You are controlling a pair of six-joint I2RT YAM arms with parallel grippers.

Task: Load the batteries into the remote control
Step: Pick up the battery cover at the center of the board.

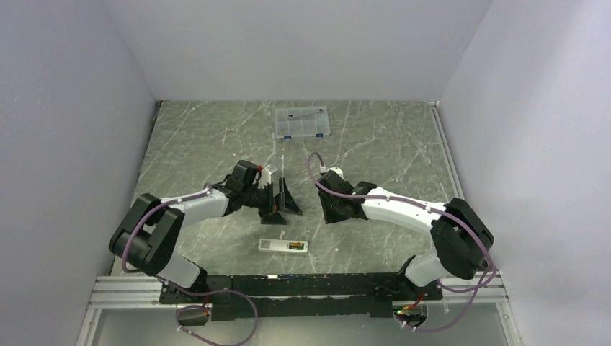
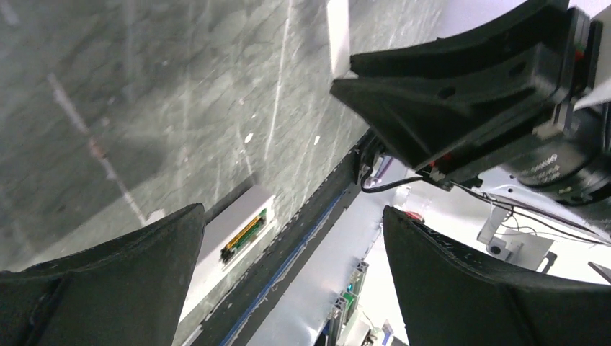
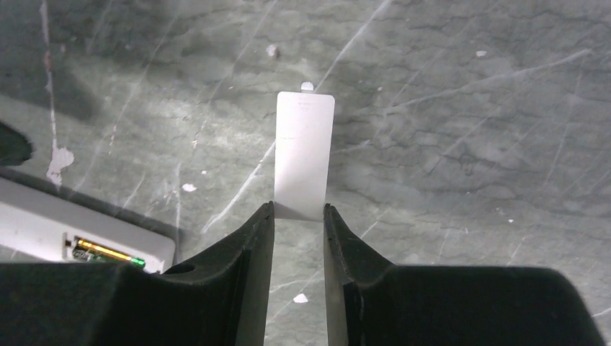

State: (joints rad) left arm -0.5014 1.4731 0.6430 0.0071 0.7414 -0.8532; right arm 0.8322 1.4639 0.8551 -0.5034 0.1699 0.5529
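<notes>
The white remote control (image 1: pixel 272 246) lies back up near the table's front edge. A copper-and-green battery (image 1: pixel 295 246) sits in its compartment. Both also show in the left wrist view, remote (image 2: pixel 234 210) and battery (image 2: pixel 243 236), and in the right wrist view, remote (image 3: pixel 43 216) and battery (image 3: pixel 108 252). My right gripper (image 3: pixel 299 209) is shut on one end of the small white cover piece (image 3: pixel 305 155) and holds it roughly flat above the table. The cover piece shows in the left wrist view. My left gripper (image 2: pixel 292 210) is wide open and empty beside it.
A clear compartment box with blue latches (image 1: pixel 302 122) stands at the back of the marble table (image 1: pixel 389 158). The two grippers are close together at mid-table, just behind the remote. White walls close in the left, right and back sides.
</notes>
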